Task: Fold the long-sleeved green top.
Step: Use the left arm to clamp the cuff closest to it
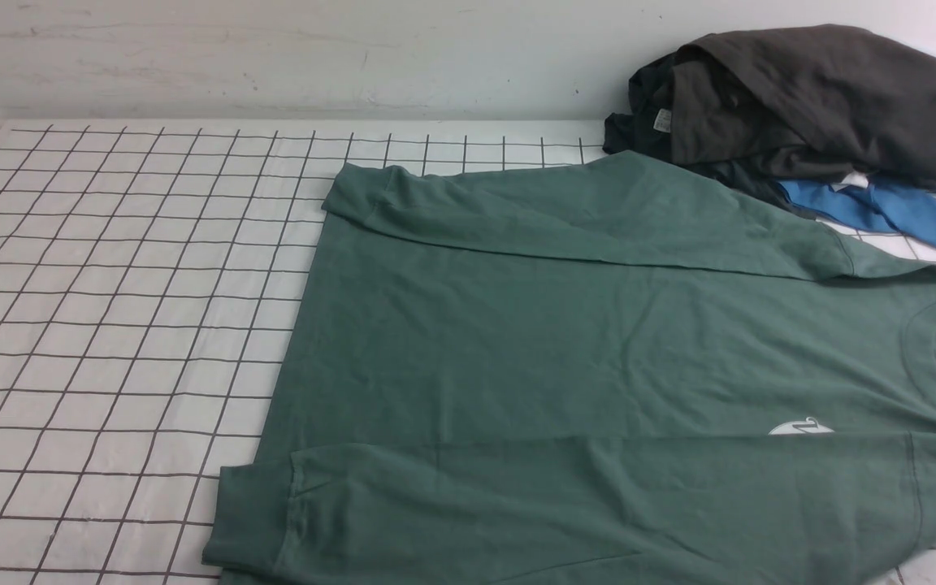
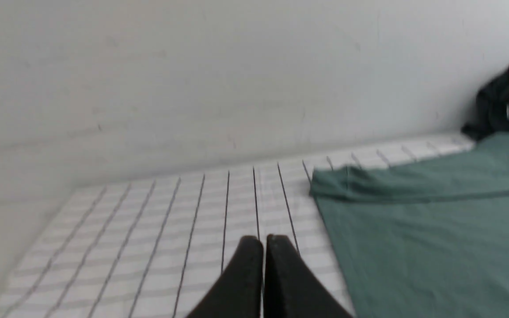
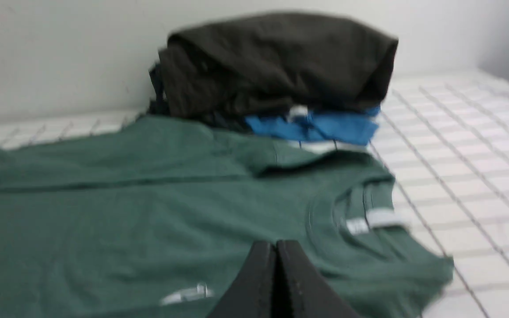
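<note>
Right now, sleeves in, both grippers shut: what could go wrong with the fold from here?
1. The dark clothes and blue garment lie against the far shoulder of the green top; a grab there could snag them.
2. The left gripper and right gripper are shut; descending like that would likely push wrinkles rather than pinch.
3. The far sleeve and near sleeve lie loose; a quick lift may slide them out.

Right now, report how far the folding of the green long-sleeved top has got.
Done: both sleeves of the green long-sleeved top lie folded over it, far sleeve and near sleeve. In hand: nothing; left gripper and right gripper are shut and empty. Left: the main folds; the top lies flat.
</note>
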`<move>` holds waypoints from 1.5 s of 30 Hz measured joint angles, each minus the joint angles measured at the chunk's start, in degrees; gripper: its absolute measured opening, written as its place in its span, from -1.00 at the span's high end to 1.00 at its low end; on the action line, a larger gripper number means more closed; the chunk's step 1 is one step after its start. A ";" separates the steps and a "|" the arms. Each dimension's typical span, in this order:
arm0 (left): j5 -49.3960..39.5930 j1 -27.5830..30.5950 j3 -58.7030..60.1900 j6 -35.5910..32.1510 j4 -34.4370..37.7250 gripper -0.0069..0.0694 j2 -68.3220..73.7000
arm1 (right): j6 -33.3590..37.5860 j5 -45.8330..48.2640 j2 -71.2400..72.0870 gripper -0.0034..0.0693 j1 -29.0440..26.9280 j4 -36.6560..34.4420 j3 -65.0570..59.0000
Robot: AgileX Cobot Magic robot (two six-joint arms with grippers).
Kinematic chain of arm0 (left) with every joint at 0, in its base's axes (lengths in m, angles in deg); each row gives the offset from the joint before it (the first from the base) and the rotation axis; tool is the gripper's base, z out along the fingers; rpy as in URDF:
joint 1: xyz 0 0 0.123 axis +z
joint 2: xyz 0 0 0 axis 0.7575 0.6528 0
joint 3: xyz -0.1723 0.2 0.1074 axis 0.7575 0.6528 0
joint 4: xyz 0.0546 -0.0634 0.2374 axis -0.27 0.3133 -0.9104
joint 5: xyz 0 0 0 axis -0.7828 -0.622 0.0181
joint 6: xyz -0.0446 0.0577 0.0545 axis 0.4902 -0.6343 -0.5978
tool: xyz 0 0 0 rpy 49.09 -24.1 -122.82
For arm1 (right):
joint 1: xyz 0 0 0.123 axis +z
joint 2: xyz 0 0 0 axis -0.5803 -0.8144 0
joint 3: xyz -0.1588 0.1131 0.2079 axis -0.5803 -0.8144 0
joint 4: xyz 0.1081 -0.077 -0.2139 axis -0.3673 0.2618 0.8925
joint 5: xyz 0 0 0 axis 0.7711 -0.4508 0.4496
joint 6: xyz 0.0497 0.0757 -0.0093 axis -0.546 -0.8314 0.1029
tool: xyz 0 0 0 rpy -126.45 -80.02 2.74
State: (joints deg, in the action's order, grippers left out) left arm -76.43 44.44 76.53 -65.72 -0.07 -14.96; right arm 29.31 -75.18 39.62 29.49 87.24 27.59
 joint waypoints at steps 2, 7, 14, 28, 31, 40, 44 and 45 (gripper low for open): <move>5.23 0.00 0.00 0.00 0.00 0.84 0.00 | -0.20 -5.44 0.00 0.94 0.00 0.29 0.00; 17.12 0.00 0.04 1.71 0.00 0.84 0.00 | -5.67 -22.78 0.00 0.94 0.00 -0.69 0.00; 25.89 0.00 -1.30 6.36 3.74 0.84 0.96 | -10.84 -33.02 -0.41 0.94 0.00 0.57 0.36; -19.33 0.00 -37.56 5.58 1.27 0.84 44.92 | -20.90 -2.52 -34.77 0.94 0.49 20.02 31.83; -29.49 0.00 -39.87 5.04 3.46 0.84 53.78 | -20.24 11.63 -39.41 0.94 3.03 19.61 34.35; -39.45 0.00 -46.55 -12.98 19.85 0.26 78.08 | 9.73 40.01 -58.68 0.94 19.46 -1.12 38.81; -37.72 0.00 -48.30 -15.26 20.48 0.05 85.26 | 13.81 37.32 -62.87 0.94 20.55 -4.70 39.07; -37.32 0.00 -48.90 -15.51 20.26 0.04 87.66 | 14.16 35.83 -63.47 0.94 20.63 -5.18 39.11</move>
State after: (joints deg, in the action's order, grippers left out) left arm -113.76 44.44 27.63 -81.23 20.20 72.70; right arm 43.47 -39.35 -23.85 50.12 82.06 66.70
